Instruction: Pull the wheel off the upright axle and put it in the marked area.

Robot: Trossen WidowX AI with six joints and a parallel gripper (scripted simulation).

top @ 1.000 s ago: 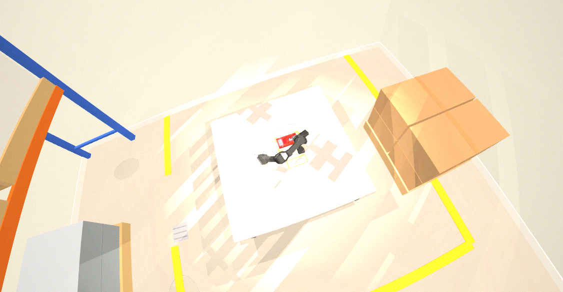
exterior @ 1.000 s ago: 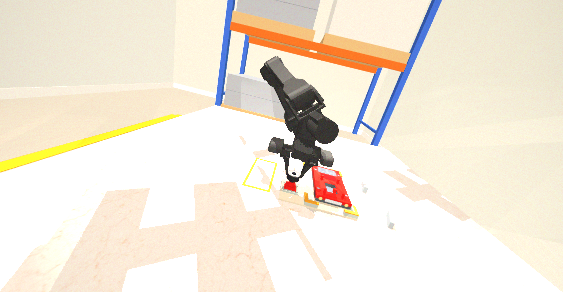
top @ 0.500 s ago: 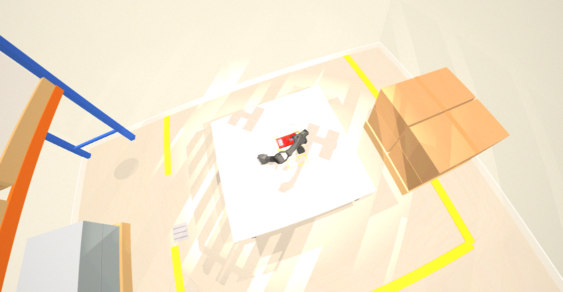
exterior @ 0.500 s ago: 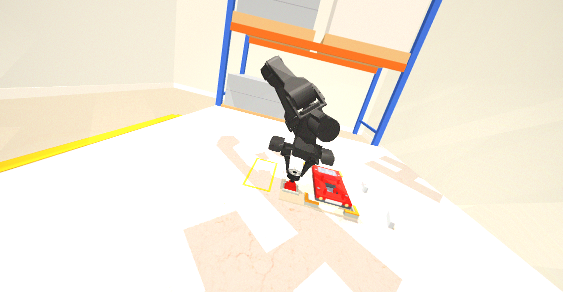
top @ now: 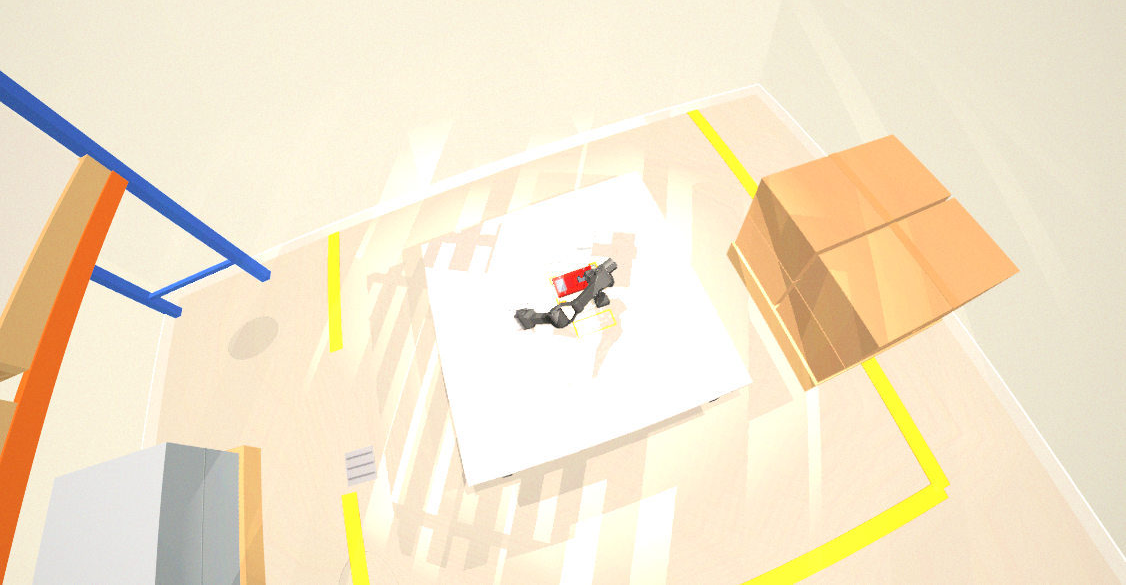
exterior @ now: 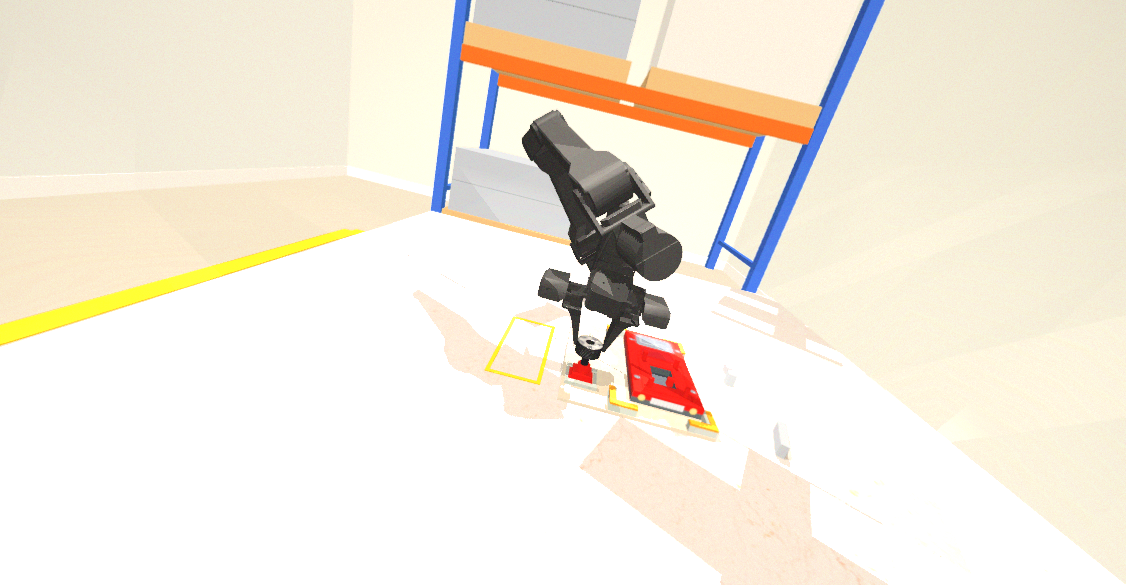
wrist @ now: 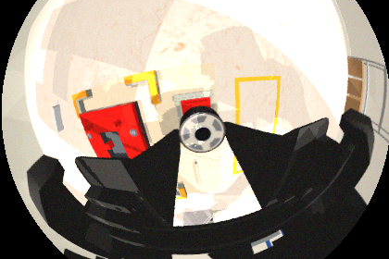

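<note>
The wheel (exterior: 589,343) (wrist: 202,132), a black tyre with a silver hub, lies flat between the fingertips of my gripper (exterior: 588,351) (wrist: 201,129), which is shut on it. It is over the red axle block (exterior: 581,375) (wrist: 195,104). A short black piece of the upright axle (exterior: 584,362) shows between the wheel and the block. I cannot tell whether the axle tip is still inside the hub. The marked area, a yellow outline (top: 576,329) (exterior: 513,376) (wrist: 257,78), lies beside the block, left of it in the exterior view and right of it in the wrist view.
A red toy car (top: 573,280) (exterior: 679,369) (wrist: 94,126) lies on the other side of the block. Yellow corner pieces (exterior: 621,405) (wrist: 153,88) stand at its corners. Small pale blocks (exterior: 781,440) (exterior: 730,376) stand beyond the car.
</note>
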